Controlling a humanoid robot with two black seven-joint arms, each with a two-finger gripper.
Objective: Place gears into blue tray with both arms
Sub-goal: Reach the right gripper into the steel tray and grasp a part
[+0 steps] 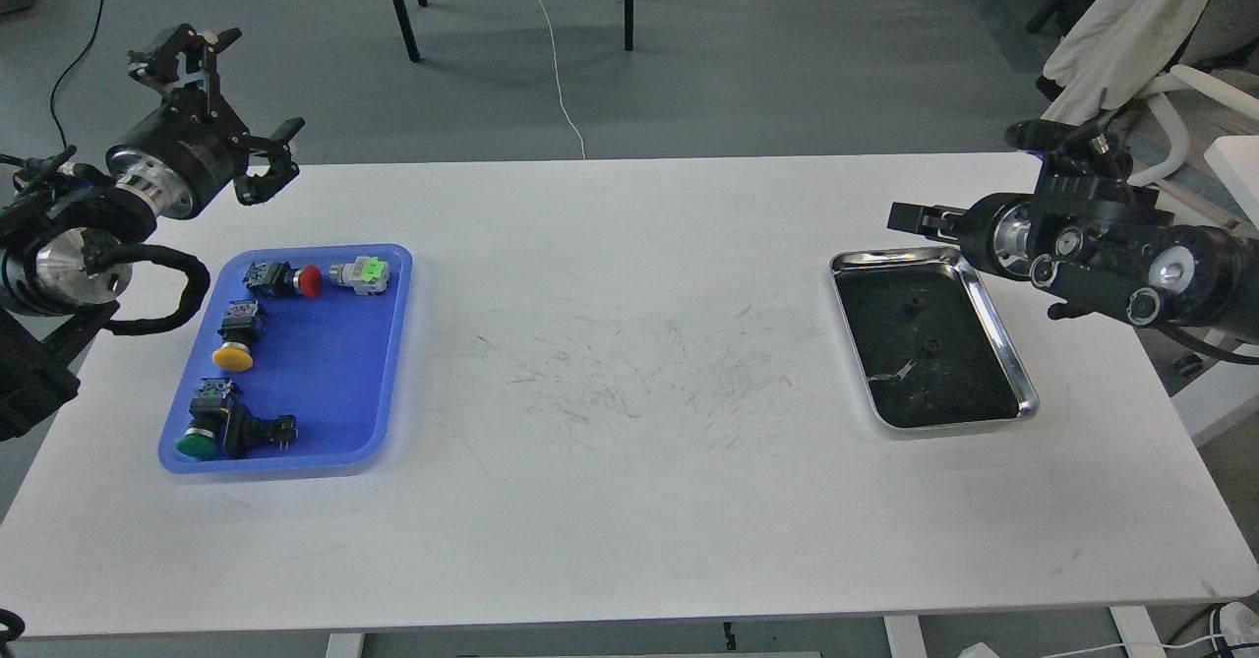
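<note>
Grey floor behind, with chair legs and cables; in front a white table (629,501), scratched in the middle. Both arms cut off at the picture edges. On the left side of the table the blue tray (339,422), rectangular with rounded corners and a low rim, holding push-button switches: red cap (309,281), yellow cap (233,356), green cap (197,445), one light green and grey (362,274), one all black (261,430). On the right the steel tray (995,322), shiny rim, dark bottom. Inside it two gears, tiny and black against the dark bottom, teeth hard to make out: one (914,305) near the far end, one (929,347) near the middle. Left gripper (277,158) above the far left table edge, fingers spread apart, empty. Right gripper (910,219) just over the steel tray's far right corner, seen side-on and dark; fingers not distinguishable, state impossible to tell.
</note>
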